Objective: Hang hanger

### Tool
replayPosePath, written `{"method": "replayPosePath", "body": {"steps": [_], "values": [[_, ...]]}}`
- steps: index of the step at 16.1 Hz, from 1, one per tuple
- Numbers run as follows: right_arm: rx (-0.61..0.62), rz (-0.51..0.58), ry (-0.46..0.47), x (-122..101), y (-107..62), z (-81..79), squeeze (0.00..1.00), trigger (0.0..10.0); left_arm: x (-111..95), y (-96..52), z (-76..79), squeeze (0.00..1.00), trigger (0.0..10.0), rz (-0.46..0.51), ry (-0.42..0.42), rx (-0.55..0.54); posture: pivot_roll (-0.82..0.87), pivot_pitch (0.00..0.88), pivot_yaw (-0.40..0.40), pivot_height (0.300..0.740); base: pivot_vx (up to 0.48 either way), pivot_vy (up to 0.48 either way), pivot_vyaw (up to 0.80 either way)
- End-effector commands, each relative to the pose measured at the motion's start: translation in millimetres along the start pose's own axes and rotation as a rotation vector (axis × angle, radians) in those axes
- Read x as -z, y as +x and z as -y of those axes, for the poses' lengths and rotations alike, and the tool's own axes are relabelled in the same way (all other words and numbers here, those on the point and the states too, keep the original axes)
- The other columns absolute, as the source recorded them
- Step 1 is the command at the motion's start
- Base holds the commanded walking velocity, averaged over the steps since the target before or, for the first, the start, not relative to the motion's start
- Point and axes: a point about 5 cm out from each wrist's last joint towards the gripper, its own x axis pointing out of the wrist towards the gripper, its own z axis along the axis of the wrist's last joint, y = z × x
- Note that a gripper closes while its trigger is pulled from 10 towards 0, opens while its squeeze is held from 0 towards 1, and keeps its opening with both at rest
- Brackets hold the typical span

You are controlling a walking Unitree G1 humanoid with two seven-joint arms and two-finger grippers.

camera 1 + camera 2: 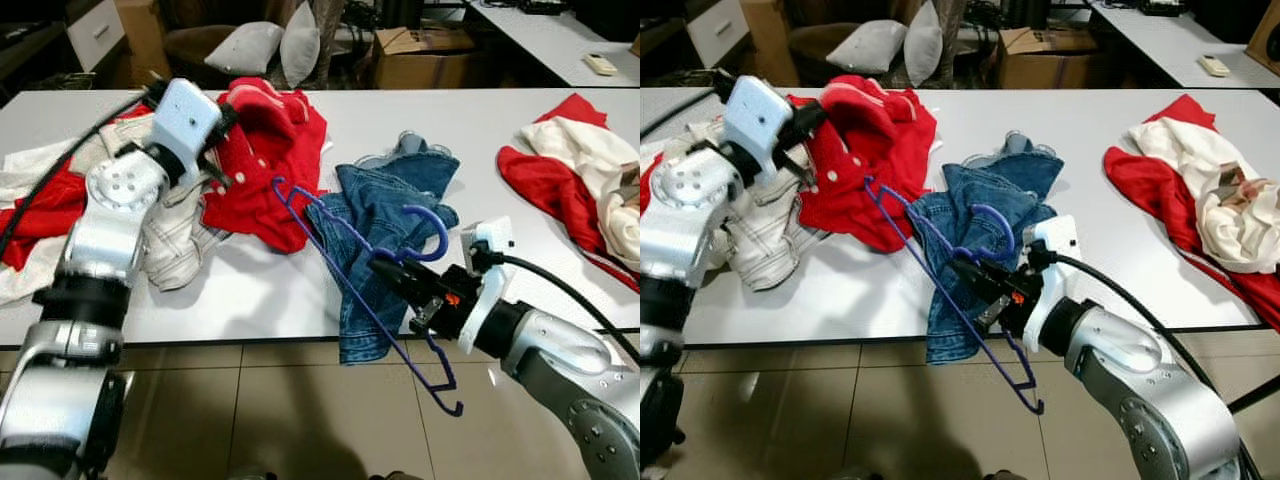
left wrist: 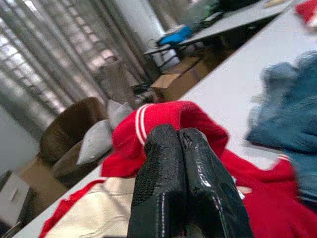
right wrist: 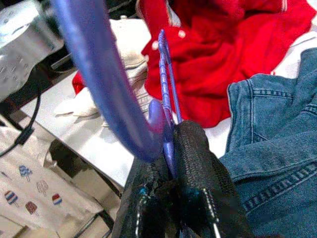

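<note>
Left eye view: a white desk (image 1: 560, 110) is seen w/ clothes spread on it. The hanger (image 1: 362, 290), thin blue-purple wire w/ a thicker curved hook at its top, is held tilted above the desk's near edge, partly over the denim garment (image 1: 385, 215); its lower corner hangs past the edge, over the tiled floor (image 1: 270, 410). The right pincer (image 1: 392, 275) is clamped on the hanger just below the hook. The left pincer (image 1: 222, 178) is raised over the red shirt (image 1: 265, 160), beside a cream garment (image 1: 180, 235). A red & cream pile (image 1: 580, 180) lies at the desk's right end. Cushions (image 1: 265, 45) and a cardboard box (image 1: 420, 50) are seen behind the desk.

Right eye view: same scene; the hanger's (image 1: 940, 270) long side is seen running from near the red shirt down to the bend below the desk edge.

Left wrist view: the two black fingers (image 2: 163, 188) are pressed together w/ nothing between them, above red fabric (image 2: 178, 119) w/ a white-striped collar; denim is seen beside it.

Right wrist view: the fingers (image 3: 198, 168) are closed on the hanger's wire (image 3: 166, 99); the thick hook (image 3: 104, 79) curves close to the lens, blurred. Red shirt & denim lie on the desk beyond.
</note>
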Motion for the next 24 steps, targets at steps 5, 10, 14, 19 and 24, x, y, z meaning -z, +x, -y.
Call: {"method": "replayPosePath", "body": {"steps": [5,10,14,19,24], "values": [[0.078,0.008,0.121,2,16.2,27.1,0.0,10.0,-12,-3.1,34.9,0.0,0.0,0.02,0.055,0.138,-0.05,0.0,-0.015,0.74,0.0,0.0,0.0],[0.084,0.086,0.28,1,35.4,39.2,0.0,10.0,-21,-7.7,55.8,0.0,0.0,0.022,0.043,0.196,-0.03,0.0,-0.036,0.74,0.0,0.0,0.0],[0.094,0.161,0.432,4,54.2,48.1,0.0,10.0,-15,-2.1,78.9,0.0,0.0,-0.032,0.056,0.253,-0.03,0.0,-0.034,0.74,0.0,0.0,0.0],[0.131,0.192,0.48,4,56.9,55.6,0.0,10.0,-8,-8.3,81.8,1.0,10.0,-0.07,0.006,0.243,-0.04,0.0,-0.025,0.74,0.0,0.0,0.0],[0.139,0.196,0.495,6,59.2,56.3,0.0,10.0,8,-25.8,78.9,1.0,10.0,-0.123,0.012,0.226,-0.05,0.0,-0.021,0.74,0.0,0.0,0.0]]}}
